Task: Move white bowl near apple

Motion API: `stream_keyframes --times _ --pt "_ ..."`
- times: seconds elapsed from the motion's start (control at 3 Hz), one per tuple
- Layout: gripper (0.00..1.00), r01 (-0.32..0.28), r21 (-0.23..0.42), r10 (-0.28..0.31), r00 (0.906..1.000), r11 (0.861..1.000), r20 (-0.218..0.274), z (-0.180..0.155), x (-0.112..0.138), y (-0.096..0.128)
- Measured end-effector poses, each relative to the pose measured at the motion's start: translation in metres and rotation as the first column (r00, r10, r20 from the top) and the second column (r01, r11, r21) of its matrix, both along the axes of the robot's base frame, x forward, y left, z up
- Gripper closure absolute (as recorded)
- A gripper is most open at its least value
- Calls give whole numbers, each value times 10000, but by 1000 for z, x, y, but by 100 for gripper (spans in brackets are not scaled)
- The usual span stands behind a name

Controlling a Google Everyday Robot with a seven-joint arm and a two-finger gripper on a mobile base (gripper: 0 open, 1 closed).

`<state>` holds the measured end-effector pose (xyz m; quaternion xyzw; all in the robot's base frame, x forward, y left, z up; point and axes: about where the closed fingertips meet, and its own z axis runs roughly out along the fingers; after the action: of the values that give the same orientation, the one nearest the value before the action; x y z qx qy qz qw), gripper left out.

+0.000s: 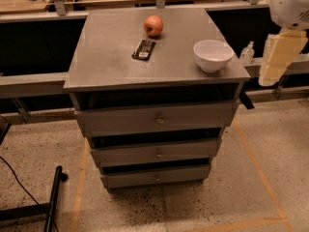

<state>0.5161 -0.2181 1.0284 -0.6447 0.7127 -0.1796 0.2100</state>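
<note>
At upper right, off the table (111,57), the hand (275,62) hangs; whether it is open I cannot tell. Take the white bowl (213,55) by its rim and set it just beside the apple (153,25).

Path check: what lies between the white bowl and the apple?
Only bare cabinet top between white bowl and apple in the camera view; the black packet lies aside. Tool hangs upper right.

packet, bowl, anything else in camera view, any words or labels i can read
No text can be read.
On the packet: pale marks, too blurred to read.
On the bottle: nothing readable.
On the bowl and apple: none.
On the gripper, right of the cabinet: none.
</note>
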Motion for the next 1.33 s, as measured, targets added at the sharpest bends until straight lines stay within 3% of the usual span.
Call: stream_keyframes --times 0.33,0.67,1.33 --pt "0 94 -460 -95 10000 9989 -26 -9 14 -8" --pt "0 75 -415 -76 10000 9991 -23 -8 13 -7" --pt "0 -258 -1011 188 9974 9945 -691 -31 40 -28"
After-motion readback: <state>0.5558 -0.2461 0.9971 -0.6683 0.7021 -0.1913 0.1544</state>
